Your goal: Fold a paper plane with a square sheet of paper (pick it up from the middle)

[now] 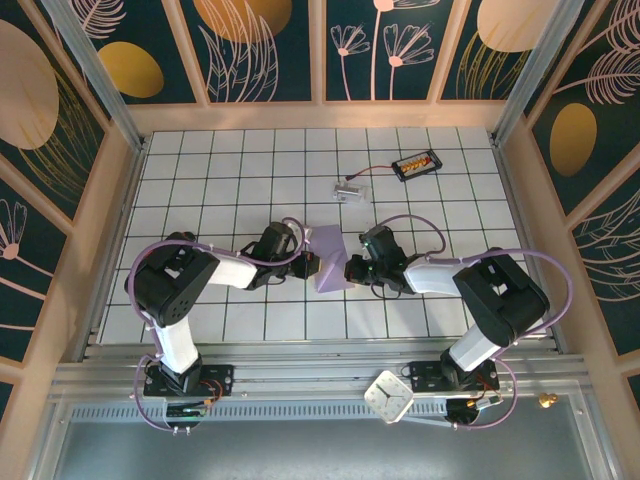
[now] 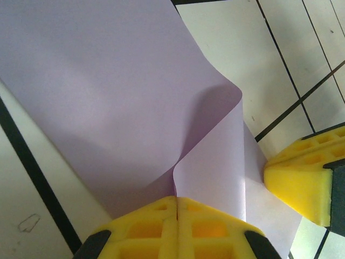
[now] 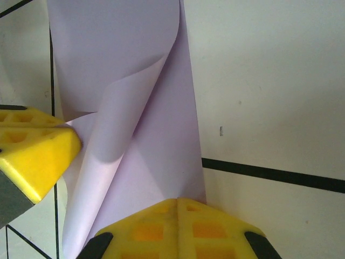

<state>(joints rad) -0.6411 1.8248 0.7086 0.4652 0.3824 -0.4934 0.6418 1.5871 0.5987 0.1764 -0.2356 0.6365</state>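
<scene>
Lavender paper, the square sheet of paper [image 1: 331, 262], is seen near the middle of the white tiled worktop [image 1: 250, 180], held between the two arms. The left jaws are pressed together on its left edge, and the right jaws are clamped on the opposite edge. In both wrist views the yellow pads [image 2: 151, 221] are closed with the sheet [image 3: 161, 162] pinched between them. One flap is curled over the rest of the sheet — rounded, not pressed flat. Farther back, a small clear plastic piece [image 1: 347, 188] is linked by a wire to a black holder [image 1: 415, 164]. A white clock-like square [image 1: 388, 396] is set on the near rail, beside the right arm's base.
</scene>
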